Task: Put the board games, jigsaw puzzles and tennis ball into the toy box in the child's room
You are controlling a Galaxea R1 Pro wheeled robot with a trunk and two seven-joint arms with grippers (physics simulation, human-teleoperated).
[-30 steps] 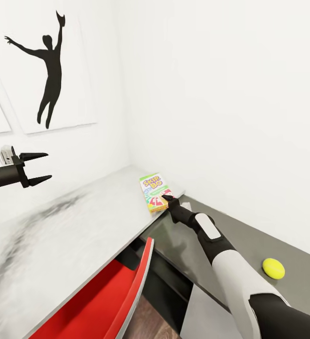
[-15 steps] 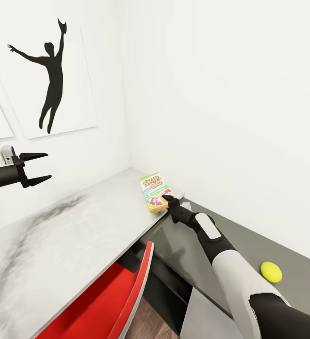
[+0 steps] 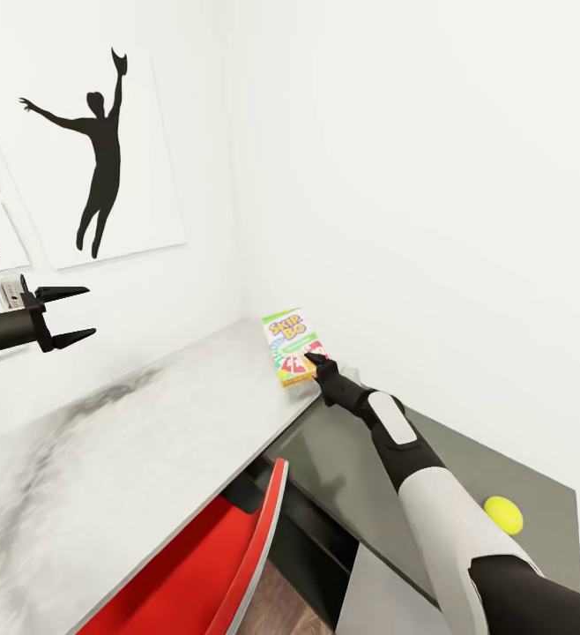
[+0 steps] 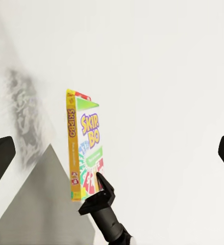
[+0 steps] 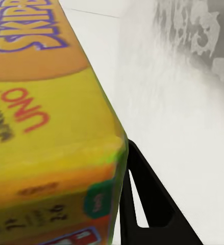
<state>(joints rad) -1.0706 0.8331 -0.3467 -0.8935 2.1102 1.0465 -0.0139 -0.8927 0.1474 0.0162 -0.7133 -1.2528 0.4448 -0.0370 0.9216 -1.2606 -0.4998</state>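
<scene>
Lifted slightly since 1 s ago: Skip-Bo box (image 3: 292,347), clamped by right gripper (image 3: 322,362). Left gripper (image 3: 71,312) spread, idle. Edge hold; could slip.

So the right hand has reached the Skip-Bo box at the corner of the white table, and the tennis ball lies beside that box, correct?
Not quite. The head view shows the tennis ball far from the Skip-Bo box, down on the grey surface near the robot. The right hand is indeed at the box, on the white table.
</scene>
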